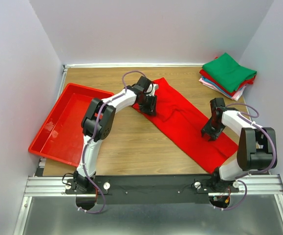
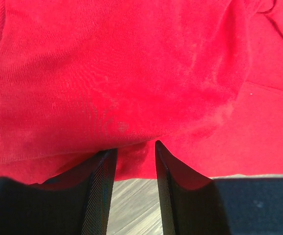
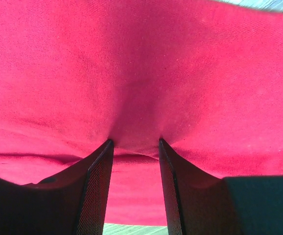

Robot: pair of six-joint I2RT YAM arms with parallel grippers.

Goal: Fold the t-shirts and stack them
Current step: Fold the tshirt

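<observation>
from above i see the red t-shirt (image 1: 187, 125) stretched diagonally between both pincers. only the wrist views show the gaps: left gripper (image 2: 134, 154) and right gripper (image 3: 134, 147) each hold their fingers apart on the cloth.

Wooden table (image 1: 131, 147) — red t-shirt (image 1: 190, 122), folded stack (image 1: 228, 76), red tray (image 1: 65, 122)

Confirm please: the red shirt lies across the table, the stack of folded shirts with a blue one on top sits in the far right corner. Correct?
Not quite. The top of the stack of folded shirts is green, not blue, as the top external view shows. The red shirt does lie across the table.
</observation>
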